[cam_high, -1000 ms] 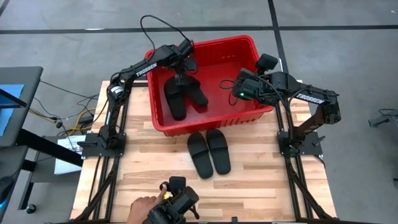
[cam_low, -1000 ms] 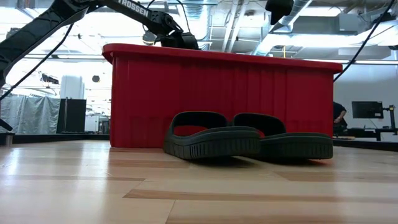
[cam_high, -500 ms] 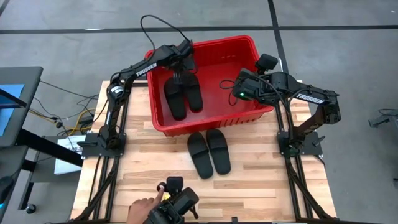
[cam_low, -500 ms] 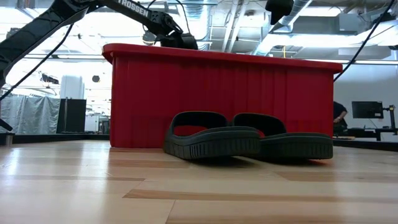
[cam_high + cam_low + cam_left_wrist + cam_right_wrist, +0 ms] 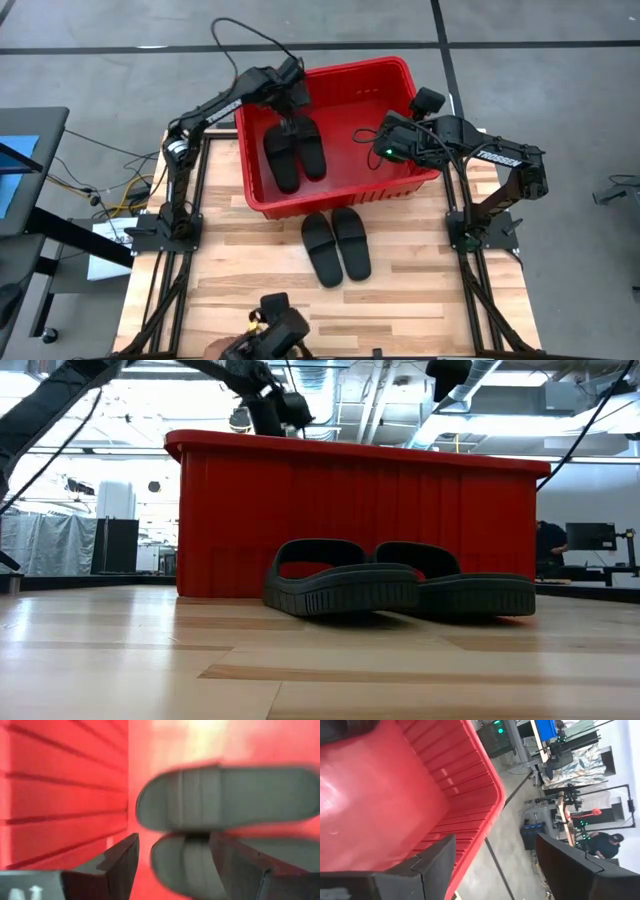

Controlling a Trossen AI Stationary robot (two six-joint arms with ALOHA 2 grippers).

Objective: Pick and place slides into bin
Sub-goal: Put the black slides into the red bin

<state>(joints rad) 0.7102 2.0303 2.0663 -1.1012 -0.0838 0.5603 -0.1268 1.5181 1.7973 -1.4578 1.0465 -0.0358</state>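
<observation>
Now | left pincer (image 5: 292, 110) spread empty over bin (image 5: 400, 72) | slides (image 5: 293, 155) inside parallel, lengthwise front-to-back

A light wooden table (image 5: 420, 290) is being seen in the middle of the high view. The red bin (image 5: 400, 178) is resting on its upper half. Two black slides (image 5: 337, 246) are lying side by side, touching, just below the bin. A dark device (image 5: 270, 335) is sitting at the lower edge.
</observation>
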